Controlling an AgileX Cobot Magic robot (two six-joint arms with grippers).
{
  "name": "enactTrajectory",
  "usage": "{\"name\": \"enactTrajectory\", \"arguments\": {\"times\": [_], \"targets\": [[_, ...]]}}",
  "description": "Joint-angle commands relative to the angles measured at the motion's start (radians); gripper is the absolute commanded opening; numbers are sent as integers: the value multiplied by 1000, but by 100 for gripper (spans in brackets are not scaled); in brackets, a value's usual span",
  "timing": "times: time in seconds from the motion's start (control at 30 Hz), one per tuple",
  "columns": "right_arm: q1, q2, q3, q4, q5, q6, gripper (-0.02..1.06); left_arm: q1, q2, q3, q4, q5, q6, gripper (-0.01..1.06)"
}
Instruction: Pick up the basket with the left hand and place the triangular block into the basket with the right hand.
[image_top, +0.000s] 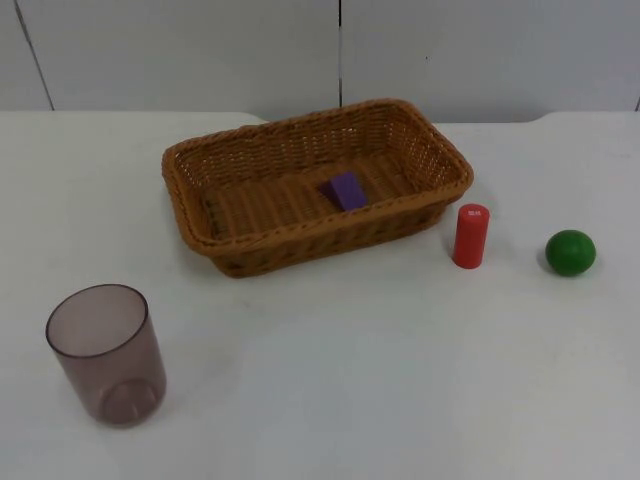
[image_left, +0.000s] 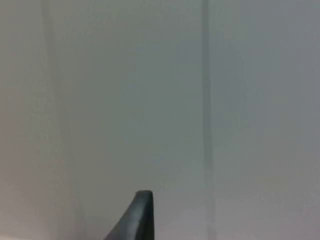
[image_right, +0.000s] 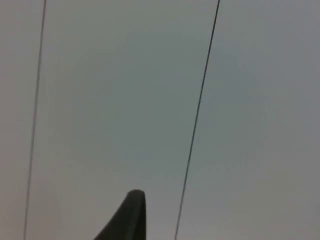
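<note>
Wicker basket (image_top: 428, 160) resting on the white table (image_top: 350, 350), purple triangular block (image_top: 345, 190) lying inside it, red cylinder (image_top: 470, 236) and green ball (image_top: 570, 252) right of it, tinted cup (image_top: 106, 354) near the front, left gripper (image_left: 137, 220) and right gripper (image_right: 127, 217) facing the grey wall (image_right: 125, 100), finger spread impossible to tell

The left gripper (image_left: 142, 220) faces the grey wall (image_left: 125, 100), with one black fingertip (image_left: 141, 212) standing up against it, narrow and a little rounded at the end. Two faint upright seams (image_left: 205, 115) run down the wall, one just beside the fingertip's far side and one off toward the other edge. The wall looks plain and evenly lit.
</note>
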Motion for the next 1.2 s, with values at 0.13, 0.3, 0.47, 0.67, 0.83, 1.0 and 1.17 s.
{"name": "enactTrajectory", "arguments": {"times": [0.13, 0.3, 0.47, 0.67, 0.83, 1.0, 1.17], "targets": [[1, -55, 0, 48, 28, 9, 105, 115, -113, 1, -160, -78, 196, 105], [1, -100, -7, 39, 126, -11, 105, 118, -145, 1, -259, 34, 288, 105], [3, -157, -7, 37, 200, 6, 105, 118, -213, 56, -438, 58, 409, 105], [16, -157, -20, 94, 329, 8, 105, 99, -322, 119, -499, 75, 428, 105], [29, -157, -20, 137, 362, 5, 105, 51, -326, 139, -518, 138, 454, 105], [29, -157, -20, 121, 391, 10, 105, -28, -326, 171, -572, 118, 467, 105], [29, -157, -20, 89, 393, 41, 105, -35, -326, 181, -512, 163, 431, 105]]}}
